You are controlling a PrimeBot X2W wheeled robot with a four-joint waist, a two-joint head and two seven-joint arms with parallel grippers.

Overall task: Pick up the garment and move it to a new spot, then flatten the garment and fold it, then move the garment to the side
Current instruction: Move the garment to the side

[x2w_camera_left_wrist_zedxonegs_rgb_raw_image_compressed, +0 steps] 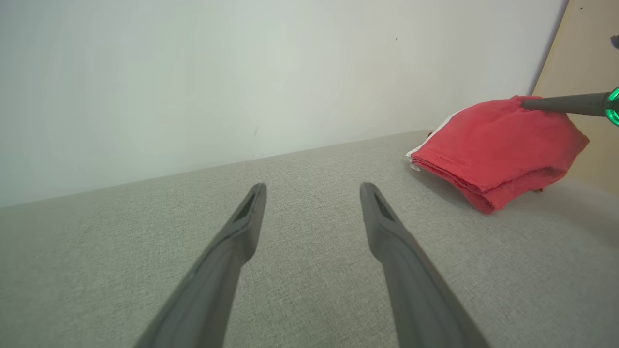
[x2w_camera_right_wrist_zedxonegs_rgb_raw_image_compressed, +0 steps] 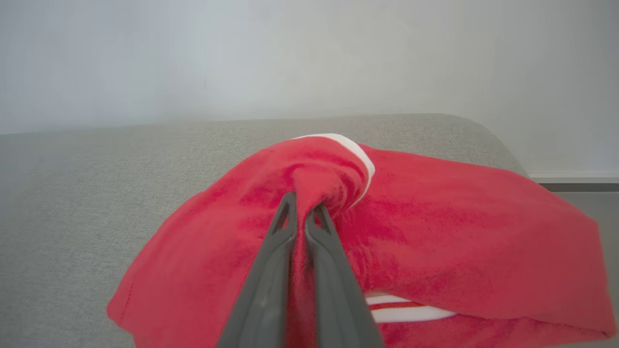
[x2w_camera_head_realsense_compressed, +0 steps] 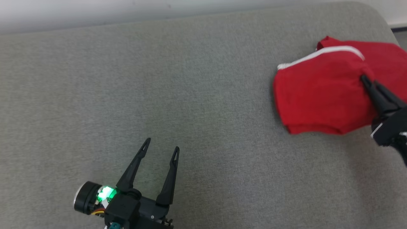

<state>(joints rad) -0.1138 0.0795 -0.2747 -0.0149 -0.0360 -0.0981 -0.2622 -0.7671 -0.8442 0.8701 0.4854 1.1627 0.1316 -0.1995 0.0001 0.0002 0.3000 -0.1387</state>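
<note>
Nearest, at 7 o'clock, the left gripper is poised over the grey woven cushion surface, its dark fingers spread wide and empty. At 3 o'clock lies the bunched red cloth garment with white trim, its right side cut off by the frame. The right gripper, body cropped too, angles in from 4 o'clock, pinching a raised fold of the garment.

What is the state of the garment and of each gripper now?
red garment: folded in layers, one fold pinched and raised, the rest on the grey surface.
right gripper: shut on the red garment.
left gripper: open, holding nothing.
</note>
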